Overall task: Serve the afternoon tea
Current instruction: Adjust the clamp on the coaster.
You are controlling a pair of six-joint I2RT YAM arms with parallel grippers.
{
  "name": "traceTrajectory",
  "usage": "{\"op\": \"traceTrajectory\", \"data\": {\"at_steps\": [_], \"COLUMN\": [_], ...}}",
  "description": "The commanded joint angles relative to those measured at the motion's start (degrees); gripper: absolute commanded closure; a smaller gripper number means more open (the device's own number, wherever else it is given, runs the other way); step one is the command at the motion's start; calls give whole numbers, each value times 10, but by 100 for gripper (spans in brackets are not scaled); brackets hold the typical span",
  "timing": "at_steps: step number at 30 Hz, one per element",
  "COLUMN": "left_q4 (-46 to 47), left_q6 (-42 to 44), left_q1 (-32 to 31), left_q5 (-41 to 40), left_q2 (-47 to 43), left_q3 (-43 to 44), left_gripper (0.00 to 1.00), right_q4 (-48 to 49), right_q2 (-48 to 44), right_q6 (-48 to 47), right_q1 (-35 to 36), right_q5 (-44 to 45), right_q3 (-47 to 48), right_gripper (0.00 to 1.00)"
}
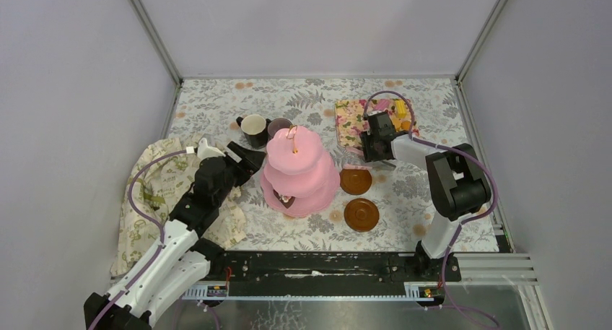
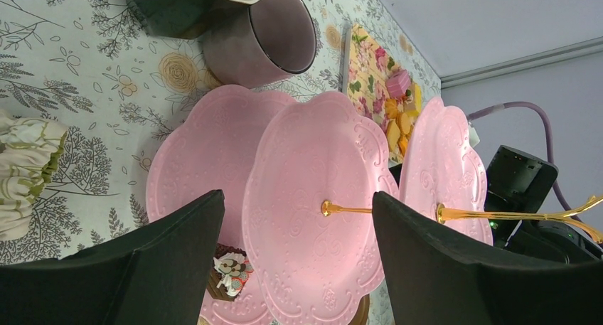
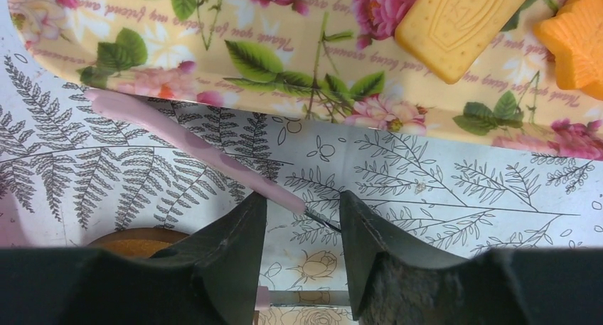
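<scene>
Looking over the desk (image 1: pixel 404 200), we find the beige leaf-print cloth (image 1: pixel 155 193) bunched at its left edge. The pink cake stand (image 1: pixel 299 172) rises mid-desk. The floral tray (image 1: pixel 350 117) lies back right. Our left gripper (image 2: pixel 297 204) hovers just left of the stand, jaws wide apart and empty. Our right gripper (image 3: pixel 302 204) hangs at the tray's near edge, jaws narrowly apart, a slim pink stick (image 3: pixel 185 144) ending between them. A dark mug (image 1: pixel 254 130) and a second mug (image 1: pixel 279 128) sit behind the stand. The far saucer (image 1: pixel 356 180) and near saucer (image 1: pixel 361 214) lie to the stand's right. A yellow biscuit (image 3: pixel 462 23) and an orange sweet (image 3: pixel 576 37) rest on the tray, and a dark sweet (image 1: pixel 283 199) sits on the stand's bottom tier.
</scene>
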Motion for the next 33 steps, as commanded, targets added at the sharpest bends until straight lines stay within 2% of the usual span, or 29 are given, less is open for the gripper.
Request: {"op": "traceTrajectory", "data": {"at_steps": [1,7,12,33], "left_q4": [25,24,19,-2], "left_q6": [9,4,2,-4], "left_q1": [-4,-4,-4,-4], "left_q5": [-4,-3,-2,-5], "left_q2": [-2,-10,-19,-47], "left_q3": [14,11,12,18], "left_gripper": [16,16,17,17], "right_q4": [-6,-18,-26,-50], "right_q2": [3,-4,-16,-67], "right_q6": [1,12,19,41], "right_q1": [-4,-4,-5,-3], "right_q5": [-12,-23,-31,-55], "right_q3": [18,18,13,-9], "right_gripper": [54,60,62,83]}}
